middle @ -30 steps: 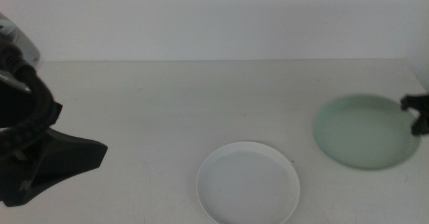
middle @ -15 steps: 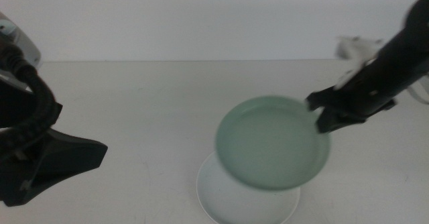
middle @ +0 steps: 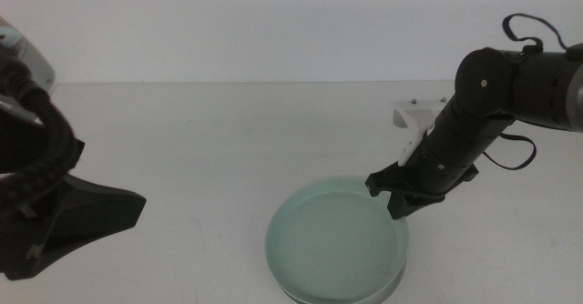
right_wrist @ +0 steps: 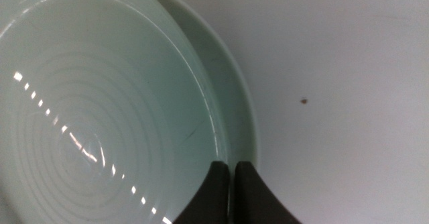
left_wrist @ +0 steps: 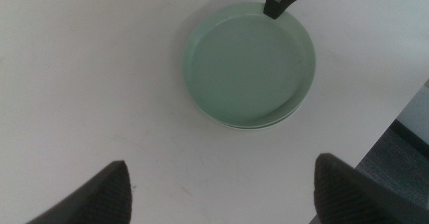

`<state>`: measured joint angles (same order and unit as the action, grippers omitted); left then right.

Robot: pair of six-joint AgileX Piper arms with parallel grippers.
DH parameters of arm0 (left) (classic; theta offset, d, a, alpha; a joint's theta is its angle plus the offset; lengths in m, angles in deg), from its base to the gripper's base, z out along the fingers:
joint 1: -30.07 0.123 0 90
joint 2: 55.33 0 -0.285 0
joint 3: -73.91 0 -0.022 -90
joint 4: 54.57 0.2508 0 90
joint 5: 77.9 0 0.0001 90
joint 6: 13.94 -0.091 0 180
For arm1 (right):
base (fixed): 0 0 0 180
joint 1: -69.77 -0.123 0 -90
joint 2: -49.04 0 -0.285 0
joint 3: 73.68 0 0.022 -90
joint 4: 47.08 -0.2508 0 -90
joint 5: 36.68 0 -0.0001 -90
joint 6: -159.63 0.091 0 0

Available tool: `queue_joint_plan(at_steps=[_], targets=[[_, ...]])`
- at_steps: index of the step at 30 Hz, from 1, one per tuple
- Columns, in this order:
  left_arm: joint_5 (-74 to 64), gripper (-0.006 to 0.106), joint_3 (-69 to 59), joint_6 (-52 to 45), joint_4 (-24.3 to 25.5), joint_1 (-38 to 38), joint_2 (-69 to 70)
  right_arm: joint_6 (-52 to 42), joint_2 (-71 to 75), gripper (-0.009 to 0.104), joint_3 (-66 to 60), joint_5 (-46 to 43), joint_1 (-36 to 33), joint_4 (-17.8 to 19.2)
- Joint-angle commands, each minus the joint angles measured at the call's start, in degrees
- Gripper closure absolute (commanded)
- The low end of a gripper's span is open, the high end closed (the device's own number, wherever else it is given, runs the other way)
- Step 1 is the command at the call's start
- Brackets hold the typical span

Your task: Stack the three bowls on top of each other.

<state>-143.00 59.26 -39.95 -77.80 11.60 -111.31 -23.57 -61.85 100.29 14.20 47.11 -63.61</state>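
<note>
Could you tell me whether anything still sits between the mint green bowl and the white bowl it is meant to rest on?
Nothing visible does. The mint green bowl is held just above the white bowl, of which only a thin edge shows beneath. The right hand grips the green bowl's rim; the left hand waits apart.

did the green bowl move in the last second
Yes. The green bowl went from the table's right side leftward and nearer the camera, to just above the white bowl; the right gripper grips its rim.
</note>
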Motion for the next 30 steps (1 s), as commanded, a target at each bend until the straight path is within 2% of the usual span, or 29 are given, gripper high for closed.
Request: queue_joint_plan(at_steps=[1, 6, 10, 16, 18, 19, 26, 30], targets=[[3.0, -0.005, 1.3, 0.6, -1.6, -0.1, 0.2, -0.3, 2.3, 0.096, 1.7, -1.0, -0.1, 1.1], [3.0, -0.005, 1.3, 0.6, -1.6, -0.1, 0.2, -0.1, 2.3, 0.094, 1.7, -0.1, -0.1, 1.6], [3.0, -0.005, 1.3, 0.6, -1.6, -0.1, 0.2, -0.1, 2.3, 0.086, 1.7, 0.7, -0.1, 2.1], [3.0, -0.005, 1.3, 0.6, -1.6, -0.1, 0.2, -0.1, 2.5, 0.060, 4.0, 2.4, -0.1, 2.3], [3.0, -0.005, 1.3, 0.6, -1.6, -0.1, 0.2, -0.2, 2.5, 0.047, 7.9, 6.8, 0.3, 2.4], [3.0, -0.005, 1.3, 0.6, -1.6, -0.1, 0.2, -0.6, 2.5, 0.044, 9.8, 8.6, 0.7, 2.7], [5.4, -0.005, 1.1, 0.0, -0.4, -0.1, 0.2, -2.6, 4.0, 0.040, 22.0, 18.6, 4.2, 2.9], [13.5, -0.005, 0.2, 5.7, 1.2, 0.5, -2.9, -3.9, 7.3, 0.040, 23.6, 20.6, 7.4, 2.9]])
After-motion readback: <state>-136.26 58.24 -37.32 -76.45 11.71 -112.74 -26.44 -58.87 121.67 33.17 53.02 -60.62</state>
